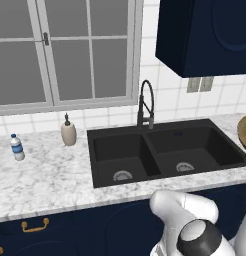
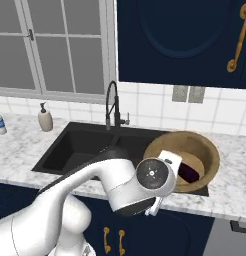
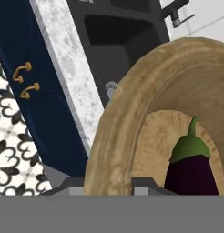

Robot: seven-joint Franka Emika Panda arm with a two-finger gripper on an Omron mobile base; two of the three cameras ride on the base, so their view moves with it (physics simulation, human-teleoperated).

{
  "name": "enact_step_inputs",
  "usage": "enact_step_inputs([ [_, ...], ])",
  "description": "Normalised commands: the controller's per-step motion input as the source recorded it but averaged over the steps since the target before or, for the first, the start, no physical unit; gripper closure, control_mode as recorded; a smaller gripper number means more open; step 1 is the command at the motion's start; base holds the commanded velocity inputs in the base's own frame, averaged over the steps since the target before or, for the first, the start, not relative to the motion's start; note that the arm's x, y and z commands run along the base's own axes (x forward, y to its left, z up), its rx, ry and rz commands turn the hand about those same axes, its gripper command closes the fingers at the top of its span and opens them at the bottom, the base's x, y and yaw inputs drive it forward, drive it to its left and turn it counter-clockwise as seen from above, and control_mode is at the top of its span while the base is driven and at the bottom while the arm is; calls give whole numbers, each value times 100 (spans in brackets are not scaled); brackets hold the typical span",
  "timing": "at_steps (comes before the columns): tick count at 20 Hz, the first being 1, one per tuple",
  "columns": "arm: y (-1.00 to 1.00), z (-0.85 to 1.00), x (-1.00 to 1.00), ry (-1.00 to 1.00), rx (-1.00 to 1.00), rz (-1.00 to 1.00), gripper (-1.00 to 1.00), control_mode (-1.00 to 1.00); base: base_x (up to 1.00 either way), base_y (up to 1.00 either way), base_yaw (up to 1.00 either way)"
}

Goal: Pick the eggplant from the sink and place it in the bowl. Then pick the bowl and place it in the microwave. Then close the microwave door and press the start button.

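Observation:
The wooden bowl (image 2: 195, 145) hangs tilted at the right end of the black sink (image 2: 75, 145), with its mouth turned toward the hand. The eggplant (image 3: 191, 166) lies inside it, dark purple with a green cap, and shows as a dark patch (image 2: 189, 171) in the right base view. My gripper (image 3: 107, 184) is shut on the bowl's thick near wall (image 3: 118, 136), one finger on each side of the rim. In the left base view the sink (image 1: 115, 150) has both basins bare, and the bowl's edge (image 1: 245, 131) peeks in at the right. The microwave and its door are out of view.
A tall black faucet (image 1: 146, 105) stands behind the sink. A soap dispenser (image 1: 68, 132) and a water bottle (image 1: 16, 147) sit on the marble counter to the left. A navy wall cabinet (image 1: 205, 35) hangs above the right basin. Gold-handled navy drawers (image 3: 25, 79) run below.

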Motion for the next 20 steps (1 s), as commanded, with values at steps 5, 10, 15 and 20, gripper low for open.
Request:
enact_step_inputs([
  [5, 96, 38, -13, 14, 13, 0, 100, -100, 0, 0, 0],
  [10, 90, 49, -41, -4, 12, 6, 100, -100, 0, 0, 0],
  [15, 78, 57, -12, -4, -3, 10, 100, -100, 0, 0, 0],
  [20, 80, 64, -28, 5, -2, 22, 100, -100, 0, 0, 0],
])
